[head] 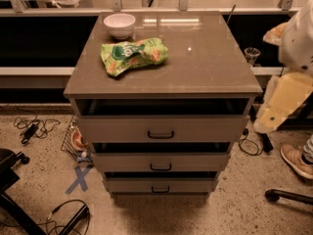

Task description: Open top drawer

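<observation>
The top drawer [195,129] is the widest, tallest of three grey-beige fronts in a cabinet in the middle of the camera view. It has a small black bar handle [161,134]. Its front stands a little forward of the cabinet, with a dark gap above it under the countertop [205,62]. My gripper [275,109] is the cream-coloured end of the arm at the right edge. It hangs beside the cabinet's right side higher than the top drawer, apart from the handle and touching nothing.
A white bowl [120,24] and a green snack bag [133,55] lie on the countertop. Two narrower drawers [195,161] sit below, also slightly out. Cables [34,127], a blue floor cross [78,178], chair legs [288,196] and a person's shoe [296,160] lie around.
</observation>
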`<state>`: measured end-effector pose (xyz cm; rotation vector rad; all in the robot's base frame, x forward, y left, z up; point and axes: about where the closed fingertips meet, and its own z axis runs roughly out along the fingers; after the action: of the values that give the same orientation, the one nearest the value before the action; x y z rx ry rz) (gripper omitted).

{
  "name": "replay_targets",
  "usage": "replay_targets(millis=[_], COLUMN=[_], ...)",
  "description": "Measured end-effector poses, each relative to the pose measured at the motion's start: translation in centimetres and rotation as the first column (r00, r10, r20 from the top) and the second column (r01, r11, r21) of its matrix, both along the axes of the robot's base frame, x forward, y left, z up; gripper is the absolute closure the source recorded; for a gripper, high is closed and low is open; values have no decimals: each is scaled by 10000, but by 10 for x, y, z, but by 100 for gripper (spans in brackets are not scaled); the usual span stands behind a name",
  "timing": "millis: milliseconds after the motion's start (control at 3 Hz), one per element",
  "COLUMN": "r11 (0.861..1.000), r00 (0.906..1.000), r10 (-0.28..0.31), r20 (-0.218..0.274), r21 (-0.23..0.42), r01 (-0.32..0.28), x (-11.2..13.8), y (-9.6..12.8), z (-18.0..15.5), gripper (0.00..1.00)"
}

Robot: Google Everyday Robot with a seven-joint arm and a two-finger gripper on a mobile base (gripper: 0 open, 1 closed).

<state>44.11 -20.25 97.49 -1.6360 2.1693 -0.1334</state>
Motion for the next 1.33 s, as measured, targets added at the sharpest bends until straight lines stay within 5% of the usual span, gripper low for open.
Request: replay_targets(millis=[333, 667, 1333], r11=[9938, 9715, 9115], r00=[9998, 9991, 9964], r10=[-208, -240, -544], r20=[-76, -346, 655], r21=[1087, 2351, 4106], r01=[215, 315, 227], x=[-7, -4, 66], y=[17, 34, 53], z=[-55, -122, -192], gripper=[0, 0, 0])
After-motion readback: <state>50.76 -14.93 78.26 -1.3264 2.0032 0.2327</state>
